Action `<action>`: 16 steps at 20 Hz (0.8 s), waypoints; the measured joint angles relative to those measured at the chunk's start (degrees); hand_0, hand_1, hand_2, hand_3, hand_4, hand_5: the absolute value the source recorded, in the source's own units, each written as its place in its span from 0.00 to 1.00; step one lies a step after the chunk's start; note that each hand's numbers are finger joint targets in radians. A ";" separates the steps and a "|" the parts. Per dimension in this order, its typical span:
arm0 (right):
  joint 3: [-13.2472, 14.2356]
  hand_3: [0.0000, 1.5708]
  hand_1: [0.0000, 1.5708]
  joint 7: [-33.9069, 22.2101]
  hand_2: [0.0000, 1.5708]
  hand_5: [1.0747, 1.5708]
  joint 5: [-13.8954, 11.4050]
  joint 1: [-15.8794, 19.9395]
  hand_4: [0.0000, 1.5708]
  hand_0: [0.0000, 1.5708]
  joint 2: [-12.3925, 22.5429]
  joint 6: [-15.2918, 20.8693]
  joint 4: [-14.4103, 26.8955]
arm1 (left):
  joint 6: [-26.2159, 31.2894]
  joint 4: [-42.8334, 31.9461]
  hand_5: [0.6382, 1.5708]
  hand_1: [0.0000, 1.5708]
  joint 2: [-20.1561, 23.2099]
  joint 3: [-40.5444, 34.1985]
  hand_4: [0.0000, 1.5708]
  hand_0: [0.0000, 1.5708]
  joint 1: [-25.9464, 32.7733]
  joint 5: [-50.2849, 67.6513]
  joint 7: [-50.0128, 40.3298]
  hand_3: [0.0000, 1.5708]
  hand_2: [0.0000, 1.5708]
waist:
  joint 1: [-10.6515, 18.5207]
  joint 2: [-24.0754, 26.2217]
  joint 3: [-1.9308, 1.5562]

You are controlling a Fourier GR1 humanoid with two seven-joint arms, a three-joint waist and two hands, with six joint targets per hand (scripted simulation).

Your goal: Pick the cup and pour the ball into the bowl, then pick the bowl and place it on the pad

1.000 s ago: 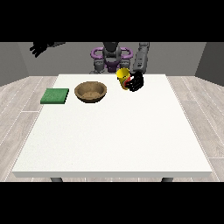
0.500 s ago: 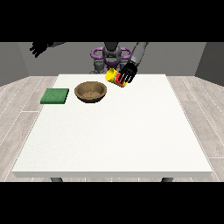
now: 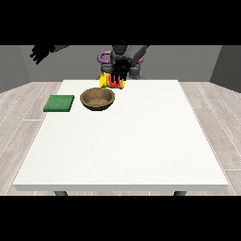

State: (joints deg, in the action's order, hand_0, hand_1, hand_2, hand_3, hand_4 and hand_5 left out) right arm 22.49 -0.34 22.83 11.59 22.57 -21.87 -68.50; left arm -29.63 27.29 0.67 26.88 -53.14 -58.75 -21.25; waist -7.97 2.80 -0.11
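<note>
Robot hand [image 3: 119, 70] at view's right curled round yellow cup [image 3: 112, 81] (tipped sideways) above bowl [image 3: 97, 99]; other robot hand [image 3: 41, 52] raised, fingers unclear.

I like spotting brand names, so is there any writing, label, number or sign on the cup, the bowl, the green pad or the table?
None can be read: the yellow cup in the robot hand, brown bowl, green pad and white table show no lettering.
</note>
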 measured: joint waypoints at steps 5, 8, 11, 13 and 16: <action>0.19 0.17 0.00 0.51 0.00 0.97 -0.08 1.52 0.44 0.00 0.43 -0.22 1.96 | 6.00 -1.98 1.00 0.89 -0.44 5.99 0.66 0.89 -4.98 -8.11 -8.08 1.00 1.00 | -0.18 0.62 0.02; -1.19 0.19 0.00 1.33 0.00 0.97 -1.34 2.70 0.44 0.00 -1.02 0.52 2.89 | 11.07 -0.66 1.00 0.39 -0.55 10.17 0.65 0.39 -6.11 -11.31 -12.05 0.98 0.95 | -0.86 0.64 0.02; -1.51 0.21 0.00 1.82 0.00 0.96 -1.82 3.91 0.44 0.00 -1.42 0.90 4.48 | 17.25 2.40 1.00 0.16 -0.61 13.96 0.69 0.16 -5.98 -12.85 -13.91 0.99 0.79 | -1.26 0.97 0.03; -1.64 0.22 0.00 2.13 0.00 0.96 -1.94 4.62 0.44 0.00 -1.18 0.52 5.30 | 21.27 4.58 1.00 0.12 -0.64 15.42 0.71 0.12 -6.49 -13.35 -14.46 1.00 0.79 | -1.58 0.65 0.05; -2.13 0.17 0.00 2.49 0.00 0.95 -2.67 5.34 0.44 0.00 -1.82 1.61 5.83 | 25.79 7.71 1.00 0.00 -0.67 17.41 0.71 0.00 -6.05 -14.27 -14.63 0.98 0.68 | -1.32 0.58 0.07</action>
State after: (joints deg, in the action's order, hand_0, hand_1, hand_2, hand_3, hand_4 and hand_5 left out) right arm 20.36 2.16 20.16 16.93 20.75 -20.26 -62.66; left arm -3.84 35.01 0.00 44.29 -59.19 -73.02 -35.89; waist -9.29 3.38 -0.04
